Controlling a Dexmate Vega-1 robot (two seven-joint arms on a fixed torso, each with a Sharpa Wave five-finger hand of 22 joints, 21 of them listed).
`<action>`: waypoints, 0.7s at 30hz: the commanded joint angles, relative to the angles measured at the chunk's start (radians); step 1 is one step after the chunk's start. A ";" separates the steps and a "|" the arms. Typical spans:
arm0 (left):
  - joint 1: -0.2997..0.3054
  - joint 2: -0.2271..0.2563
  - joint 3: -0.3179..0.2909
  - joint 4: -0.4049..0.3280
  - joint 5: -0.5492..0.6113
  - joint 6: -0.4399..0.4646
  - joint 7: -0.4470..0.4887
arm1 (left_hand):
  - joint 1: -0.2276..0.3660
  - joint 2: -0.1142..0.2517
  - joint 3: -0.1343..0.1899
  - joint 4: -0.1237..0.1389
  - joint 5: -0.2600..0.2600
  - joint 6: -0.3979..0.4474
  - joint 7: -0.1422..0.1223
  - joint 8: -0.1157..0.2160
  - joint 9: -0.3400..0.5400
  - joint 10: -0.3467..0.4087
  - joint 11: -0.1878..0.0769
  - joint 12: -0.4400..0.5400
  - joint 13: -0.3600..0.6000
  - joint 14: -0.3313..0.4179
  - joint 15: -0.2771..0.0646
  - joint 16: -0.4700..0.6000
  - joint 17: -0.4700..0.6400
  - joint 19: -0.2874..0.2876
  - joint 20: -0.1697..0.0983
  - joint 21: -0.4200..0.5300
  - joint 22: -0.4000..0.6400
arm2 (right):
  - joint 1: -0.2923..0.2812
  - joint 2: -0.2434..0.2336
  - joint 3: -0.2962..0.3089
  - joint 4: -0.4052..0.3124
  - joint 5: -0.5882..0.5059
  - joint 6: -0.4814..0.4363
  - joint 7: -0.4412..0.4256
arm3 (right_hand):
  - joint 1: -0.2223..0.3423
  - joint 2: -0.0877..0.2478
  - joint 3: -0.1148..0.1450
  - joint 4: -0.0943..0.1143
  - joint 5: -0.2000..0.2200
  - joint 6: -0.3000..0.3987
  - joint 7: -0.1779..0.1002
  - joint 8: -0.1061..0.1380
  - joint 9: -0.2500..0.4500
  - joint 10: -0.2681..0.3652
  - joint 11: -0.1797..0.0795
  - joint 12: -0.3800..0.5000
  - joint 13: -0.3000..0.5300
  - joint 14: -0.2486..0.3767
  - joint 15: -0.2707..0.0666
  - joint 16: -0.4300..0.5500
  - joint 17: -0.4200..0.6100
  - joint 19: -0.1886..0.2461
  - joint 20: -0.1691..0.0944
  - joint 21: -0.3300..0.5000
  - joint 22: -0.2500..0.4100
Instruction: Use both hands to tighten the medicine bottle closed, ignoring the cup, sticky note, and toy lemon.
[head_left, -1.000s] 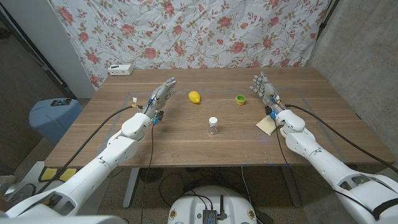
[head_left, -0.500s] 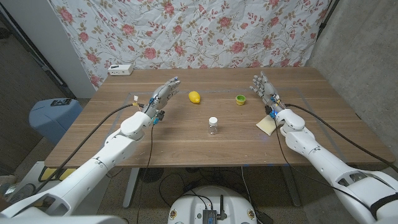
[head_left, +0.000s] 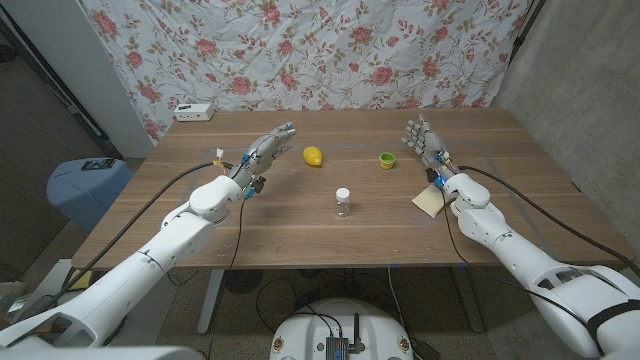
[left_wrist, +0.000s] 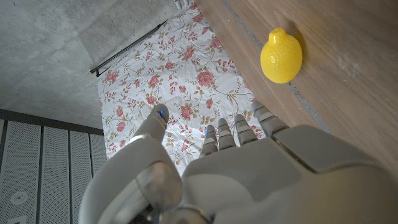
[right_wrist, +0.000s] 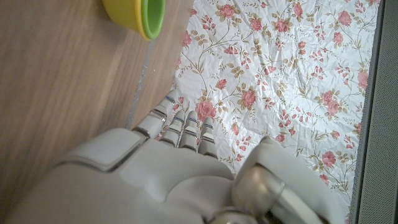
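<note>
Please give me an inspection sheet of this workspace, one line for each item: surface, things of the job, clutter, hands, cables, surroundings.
Surface: wooden table, with faint tape lines.
Job's things: medicine bottle upright near the table's middle, white cap on, untouched.
Clutter: toy lemon and green cup behind the bottle; yellow sticky note beside the right wrist; white box at the far left corner.
Hands: left hand and right hand both open, holding nothing.
Cables: black cables along both forearms.
Surroundings: floral cloth behind the table; blue bin on the robot's left.
</note>
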 joint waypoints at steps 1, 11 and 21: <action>0.008 0.037 -0.006 -0.057 -0.031 0.033 -0.043 | 0.007 -0.021 -0.004 -0.011 -0.001 -0.024 -0.016 -0.004 0.003 -0.008 -0.011 0.001 0.003 -0.005 -0.003 -0.001 0.005 -0.008 0.008 0.001 0.002 | 0.025 0.020 -0.001 0.056 0.004 0.023 0.021 | -0.005 0.001 0.001 -0.006 0.009 0.009 -0.002 0.008 0.002 0.011 -0.002 0.007 0.003 0.005 0.000 0.009 -0.001 0.012 -0.039 0.008 0.004; 0.005 0.070 -0.003 -0.095 -0.036 0.059 -0.076 | 0.024 -0.052 -0.018 -0.021 0.004 -0.037 -0.028 0.000 0.003 -0.017 -0.021 0.000 0.004 -0.014 -0.009 -0.001 0.006 -0.019 0.007 0.000 0.002 | 0.011 0.017 0.005 0.044 0.005 0.028 0.007 | -0.007 0.002 0.002 -0.007 0.011 0.011 -0.002 0.007 0.002 0.012 -0.003 0.006 0.003 0.008 0.000 0.009 -0.002 0.013 -0.038 0.008 0.004; 0.030 0.095 -0.008 -0.137 -0.040 0.069 -0.080 | 0.080 -0.106 -0.036 -0.029 0.022 -0.046 -0.081 0.007 0.002 -0.011 -0.033 0.004 0.004 -0.015 -0.042 0.002 0.006 -0.068 0.010 -0.010 0.001 | -0.011 0.003 0.010 0.006 0.003 0.025 -0.015 | -0.009 0.003 0.004 -0.007 0.013 0.014 0.000 0.007 0.002 0.017 -0.001 0.006 0.003 0.010 0.001 0.009 -0.003 0.015 -0.038 0.009 0.004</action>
